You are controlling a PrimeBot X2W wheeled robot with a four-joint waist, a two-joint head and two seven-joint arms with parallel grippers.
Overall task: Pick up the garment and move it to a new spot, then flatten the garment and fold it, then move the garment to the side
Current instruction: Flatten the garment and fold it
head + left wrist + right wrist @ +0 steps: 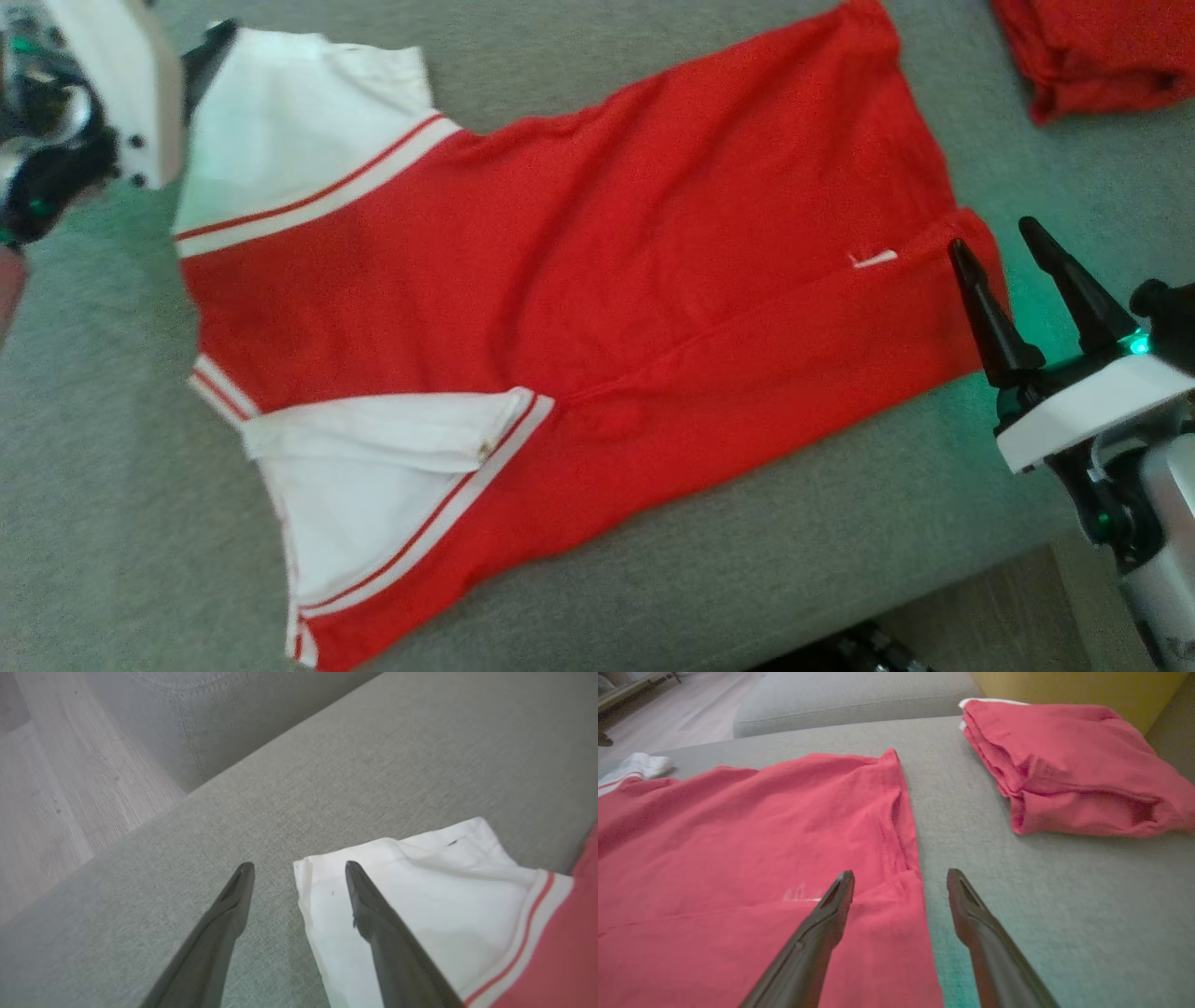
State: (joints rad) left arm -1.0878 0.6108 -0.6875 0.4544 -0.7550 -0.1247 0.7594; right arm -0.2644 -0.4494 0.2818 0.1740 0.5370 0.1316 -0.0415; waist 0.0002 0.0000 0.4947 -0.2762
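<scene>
The garment (pixel 597 280) bears one illegible white mark (pixel 874 259).

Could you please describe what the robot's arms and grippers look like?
Both grippers have two long, dark, tapered fingers. The right gripper sits on a white housing with a green light; the left gripper has a white casing with small black dots.
</scene>
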